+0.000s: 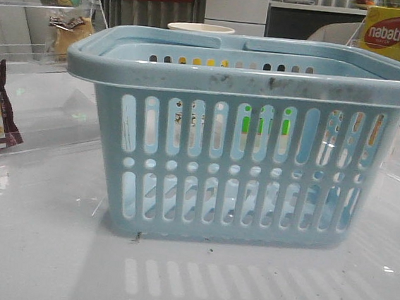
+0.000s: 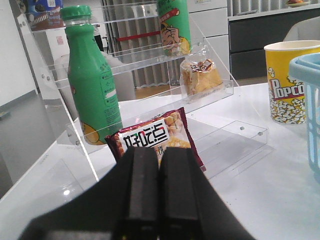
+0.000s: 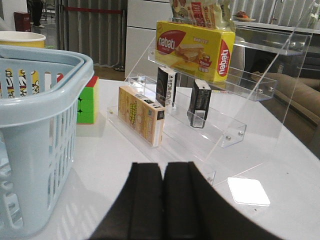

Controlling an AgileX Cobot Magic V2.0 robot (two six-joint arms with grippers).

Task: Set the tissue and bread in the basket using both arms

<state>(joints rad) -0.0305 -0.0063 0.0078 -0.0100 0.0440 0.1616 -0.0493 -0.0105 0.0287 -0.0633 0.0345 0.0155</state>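
Note:
The pale blue basket (image 1: 249, 77) stands mid-table and fills the front view; it looks empty. The bread (image 2: 201, 76), in a clear wrapper, sits on a clear shelf; it also shows in the front view (image 1: 70, 31) at the far left. My left gripper (image 2: 160, 156) is shut and empty, short of the shelf. The tissue (image 3: 200, 102) is a small dark pack upright on the right-hand clear shelf, with a similar dark pack (image 3: 165, 86) beside it. My right gripper (image 3: 162, 170) is shut and empty, well short of them. Neither gripper shows in the front view.
A maroon-edged cracker bag (image 2: 155, 135) and a green bottle (image 2: 92, 85) stand on the left shelf. A popcorn cup (image 2: 290, 82) stands behind the basket. A yellow box (image 3: 141, 115), a Nabati box (image 3: 195, 47) and a colour cube (image 3: 87, 102) are on the right.

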